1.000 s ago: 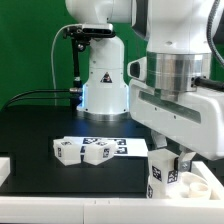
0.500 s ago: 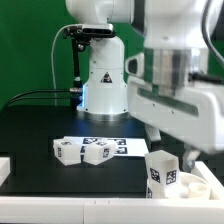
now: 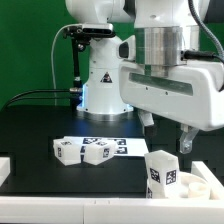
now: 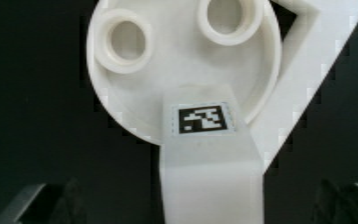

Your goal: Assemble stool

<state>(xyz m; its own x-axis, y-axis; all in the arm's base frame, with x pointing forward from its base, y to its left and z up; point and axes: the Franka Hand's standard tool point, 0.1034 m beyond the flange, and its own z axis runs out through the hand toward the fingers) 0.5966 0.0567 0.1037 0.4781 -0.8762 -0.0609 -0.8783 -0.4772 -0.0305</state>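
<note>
- At the near end of the counter, on the exterior view's right, the seat lies flat with one upright leg standing on its left part.
- The gripper hangs just above that leg. Its jaws are spread wide and hold nothing; the wrist view shows the leg below, between the two dark fingertips.
- The wrist view also shows the seat with two free holes beyond the leg.
- Risk 1: I cannot tell whether the leg is fully home in its socket. If it is only resting there, a brush from a finger would tip it or slide the seat.
- Risk 2: a descent off centre would put a fingertip on the leg's top rather than beside it.
- Surroundings: the loose legs lie clustered and almost touching, left of centre, on or at the edge of the marker board. They are well apart from the seat.
- Risk 3: gripping one of the clustered legs could knock its neighbours.
- The robot base stands far behind. Nothing lies between the cluster and the seat.
</note>
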